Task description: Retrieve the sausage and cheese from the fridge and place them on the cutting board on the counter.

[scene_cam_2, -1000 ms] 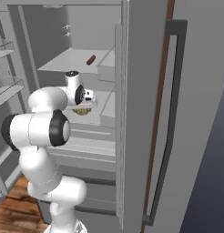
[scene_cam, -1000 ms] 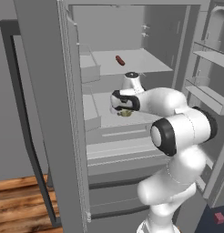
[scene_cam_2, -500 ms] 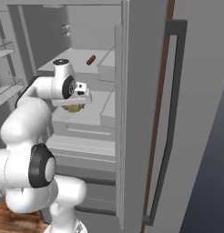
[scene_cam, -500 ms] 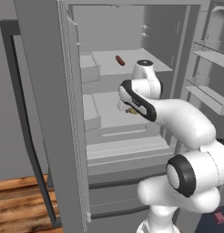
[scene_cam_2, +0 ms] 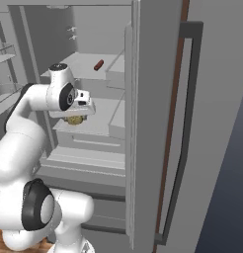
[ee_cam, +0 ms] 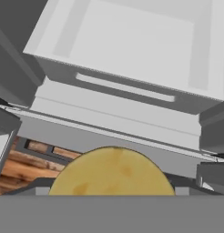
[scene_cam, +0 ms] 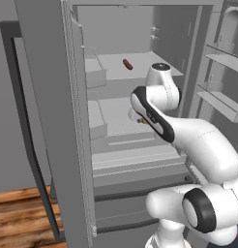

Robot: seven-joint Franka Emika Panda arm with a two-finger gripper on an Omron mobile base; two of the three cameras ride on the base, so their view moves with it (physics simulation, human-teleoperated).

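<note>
The fridge (scene_cam: 48,121) stands open, and over the last second the arm has shifted a little while reaching into the middle of the compartment, so the gripper (scene_cam_2: 76,118) now hangs at the centre left of the right base view, just over the middle shelf. Between its jaws sits a round yellow piece, the cheese (scene_cam_2: 74,119); in the hand view the cheese (ee_cam: 111,173) fills the lower middle of the frame as a pale yellow disc, with a white drawer front and a strip of wood floor beyond it. The jaws stand wide, about as wide as the cheese itself, and they look closed on it, though the fingertips themselves cannot be seen. The sausage (scene_cam: 126,64) lies untouched on the upper shelf, at the upper centre of the left base view, and likewise in the upper middle of the right base view (scene_cam_2: 98,64). My reading is that the cheese is in hand and being lifted out, while the sausage remains to be fetched; neither has reached the board yet.
</note>
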